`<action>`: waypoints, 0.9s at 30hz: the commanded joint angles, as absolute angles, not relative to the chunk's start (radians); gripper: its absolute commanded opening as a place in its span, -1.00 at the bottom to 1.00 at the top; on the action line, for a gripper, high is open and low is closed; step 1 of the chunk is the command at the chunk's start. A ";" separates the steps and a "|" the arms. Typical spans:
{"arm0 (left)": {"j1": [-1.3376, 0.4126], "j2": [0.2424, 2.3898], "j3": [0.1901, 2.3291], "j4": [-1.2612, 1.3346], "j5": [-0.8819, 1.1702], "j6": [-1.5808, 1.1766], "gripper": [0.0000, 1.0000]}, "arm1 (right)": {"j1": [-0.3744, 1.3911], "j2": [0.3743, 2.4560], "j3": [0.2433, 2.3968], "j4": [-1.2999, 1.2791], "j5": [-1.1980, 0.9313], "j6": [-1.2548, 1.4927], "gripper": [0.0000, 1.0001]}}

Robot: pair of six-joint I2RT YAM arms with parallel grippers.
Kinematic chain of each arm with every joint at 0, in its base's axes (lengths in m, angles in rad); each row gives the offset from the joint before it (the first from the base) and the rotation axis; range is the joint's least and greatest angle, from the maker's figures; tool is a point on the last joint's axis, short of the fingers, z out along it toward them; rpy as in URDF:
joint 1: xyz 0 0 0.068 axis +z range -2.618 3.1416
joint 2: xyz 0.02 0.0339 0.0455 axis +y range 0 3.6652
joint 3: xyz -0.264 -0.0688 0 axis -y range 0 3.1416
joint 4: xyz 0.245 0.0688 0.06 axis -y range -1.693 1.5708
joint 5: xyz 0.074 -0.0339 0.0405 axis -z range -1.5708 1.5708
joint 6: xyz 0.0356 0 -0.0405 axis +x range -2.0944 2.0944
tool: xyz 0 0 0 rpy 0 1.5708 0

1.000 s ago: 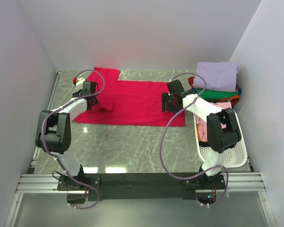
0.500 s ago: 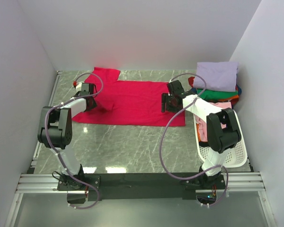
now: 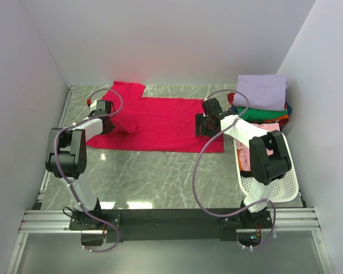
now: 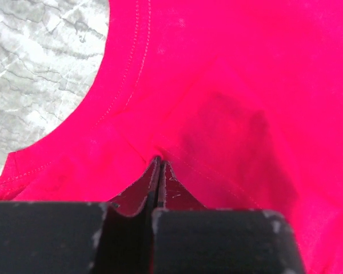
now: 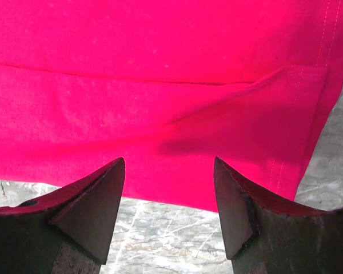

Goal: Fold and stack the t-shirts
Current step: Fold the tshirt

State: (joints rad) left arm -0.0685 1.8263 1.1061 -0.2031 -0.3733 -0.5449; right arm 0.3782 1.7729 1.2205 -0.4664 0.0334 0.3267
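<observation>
A large crimson-red t-shirt (image 3: 163,121) lies spread flat at the back of the table. My left gripper (image 3: 108,121) is down at the shirt's left side, near the sleeve. In the left wrist view its jaws are shut, and a small pucker of the red t-shirt (image 4: 228,85) is pinched at the tips of the left gripper (image 4: 159,163). My right gripper (image 3: 201,126) hovers over the shirt's right part. In its wrist view the right gripper (image 5: 169,162) stands open over the red t-shirt's (image 5: 160,85) hemmed edge, holding nothing.
Folded t-shirts are stacked at the back right, lavender (image 3: 262,91) on top and green (image 3: 264,113) below it, with orange and blue edges showing. A white perforated basket (image 3: 287,181) with pink cloth (image 3: 246,155) stands at the right. Grey marble table (image 3: 160,174) in front.
The left gripper's jaws have closed on the red cloth, and the gripper has lowered slightly. The right arm has not moved.
</observation>
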 commanded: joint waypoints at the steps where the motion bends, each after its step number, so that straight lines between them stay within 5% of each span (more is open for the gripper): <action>1: -0.066 1.833 1.131 -0.183 -0.357 -0.549 -0.99 | 0.387 1.733 1.212 -0.456 0.046 0.318 0.40; 27: -0.017 2.066 1.637 -0.288 -0.218 -0.609 -0.99 | 0.390 1.733 1.213 -0.474 0.060 0.318 0.40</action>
State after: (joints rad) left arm -0.0177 2.0483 1.5684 -0.2684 -0.2478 -0.5926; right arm 0.3790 1.7691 1.2034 -0.4690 0.0418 0.3237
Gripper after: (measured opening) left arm 0.013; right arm 0.699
